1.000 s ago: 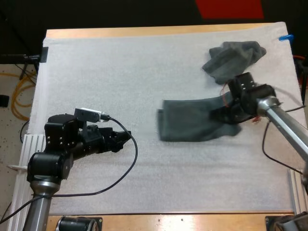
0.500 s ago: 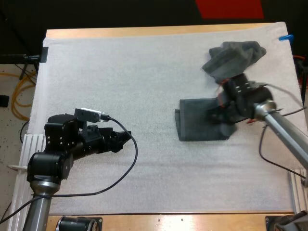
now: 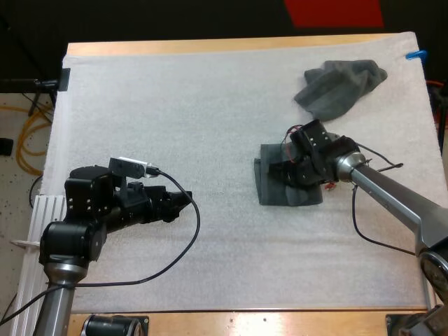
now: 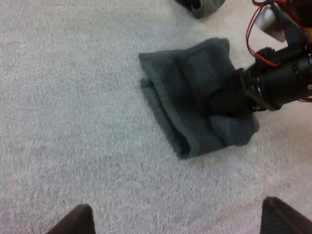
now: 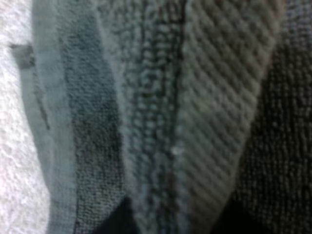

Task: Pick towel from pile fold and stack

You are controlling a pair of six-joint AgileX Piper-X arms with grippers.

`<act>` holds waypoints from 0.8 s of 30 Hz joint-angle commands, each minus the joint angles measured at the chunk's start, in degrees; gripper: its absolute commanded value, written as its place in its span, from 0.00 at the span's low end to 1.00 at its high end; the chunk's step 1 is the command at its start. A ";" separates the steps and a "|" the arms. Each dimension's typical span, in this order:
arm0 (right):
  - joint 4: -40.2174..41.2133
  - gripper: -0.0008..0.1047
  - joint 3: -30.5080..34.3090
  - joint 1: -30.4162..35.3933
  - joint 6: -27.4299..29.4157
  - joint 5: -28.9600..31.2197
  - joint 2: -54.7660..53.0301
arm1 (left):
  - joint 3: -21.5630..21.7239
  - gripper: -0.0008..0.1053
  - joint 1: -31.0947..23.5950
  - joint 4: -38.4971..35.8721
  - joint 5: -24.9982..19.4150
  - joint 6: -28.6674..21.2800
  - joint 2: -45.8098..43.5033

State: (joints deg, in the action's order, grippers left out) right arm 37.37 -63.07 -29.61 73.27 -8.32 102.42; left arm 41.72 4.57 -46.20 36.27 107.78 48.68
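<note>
A dark grey-green towel (image 3: 283, 192) lies folded over on the white mat, right of centre. My right gripper (image 3: 283, 171) rests low on its top layer, shut on a ridge of the towel (image 5: 161, 122) that fills the gap between its fingers. In the left wrist view the same towel (image 4: 190, 92) shows a doubled edge on the side facing my left arm, with the right gripper (image 4: 229, 100) pressed into its far side. A crumpled towel (image 3: 341, 85) sits at the back right. My left gripper (image 3: 183, 201) hovers at the front left, open, far from both towels.
The white mat (image 3: 175, 105) covers most of the wooden table. A metal rail (image 3: 38, 224) runs along the left front edge beside my left arm. The crumpled towel lies a short way behind my right arm's wrist.
My right gripper has carried the towel's right end leftward over the rest, so the long strip became a short folded square. The left arm has stayed still.
</note>
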 commanded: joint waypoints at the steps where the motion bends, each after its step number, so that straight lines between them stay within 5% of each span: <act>1: -0.56 0.33 -0.46 0.28 -0.25 -1.16 -0.26 | 0.53 0.63 -0.10 -0.20 0.55 0.37 -0.33; 3: -1.50 0.54 -1.23 0.28 -0.24 -4.48 -0.26 | 0.53 0.63 -0.10 -0.20 0.55 0.37 -0.33; 6: -2.87 0.66 -2.56 0.28 1.01 -6.67 -0.76 | 0.53 0.63 -0.10 -0.20 0.55 0.37 -0.33; 19: -3.28 0.66 -3.22 -8.72 2.02 -6.99 -1.74 | 0.53 0.63 -0.10 -0.20 0.55 0.37 -0.33; 24: -4.89 0.66 -3.22 -10.66 -1.98 -6.98 2.54 | 0.53 0.63 -0.10 -0.20 0.63 0.37 -0.33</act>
State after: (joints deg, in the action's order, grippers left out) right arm 32.93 -65.95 -40.40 72.05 -14.84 104.67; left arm 41.72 4.57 -46.20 36.28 107.78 48.68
